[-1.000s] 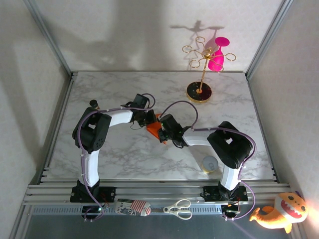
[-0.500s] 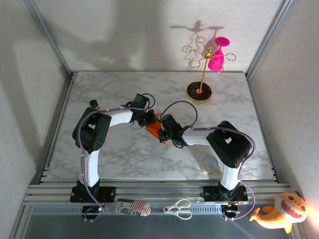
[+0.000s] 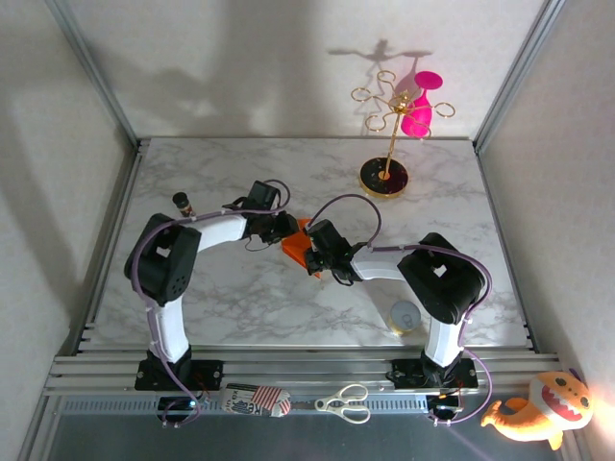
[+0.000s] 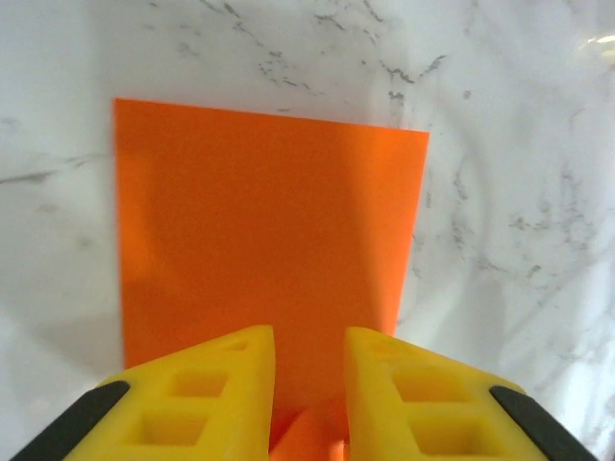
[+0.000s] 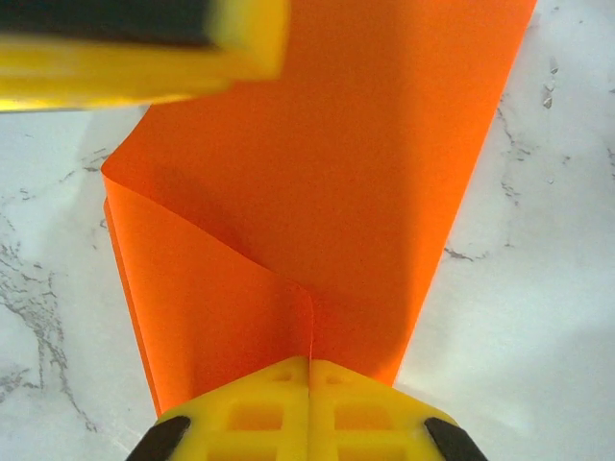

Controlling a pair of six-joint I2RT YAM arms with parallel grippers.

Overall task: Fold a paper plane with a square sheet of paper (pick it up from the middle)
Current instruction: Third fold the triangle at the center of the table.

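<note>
The bright-orange square sheet of paper [image 3: 296, 246] lies on the marble table [image 3: 231, 288] between the two grippers. In the left wrist view the sheet [image 4: 269, 221] looks like a flat rectangle. My left gripper [image 3: 285, 229] [image 4: 309, 384] hovers over its near edge, yellow fingers [image 4: 207, 384] apart, and a small raised bit of paper shows low in the gap. My right gripper [image 3: 313, 254] [image 5: 309, 370] is shut on a pinched ridge of the sheet [image 5: 336, 173], with a flap lifting at the left. A left finger [image 5: 144, 43] crosses the top of the right wrist view.
A gold stand on a black round base [image 3: 384, 178] holds a pink glass [image 3: 420, 110] at the back right. A small dark bottle [image 3: 181, 202] stands far left. A grey-topped can [image 3: 405, 317] sits by the right arm. Scissors [image 3: 344, 403] and an orange plush toy [image 3: 538, 408] lie off the table's front edge.
The left arm's elbow has swung out to the left and its wrist has drawn slightly back. The right gripper and the paper have stayed in place.
</note>
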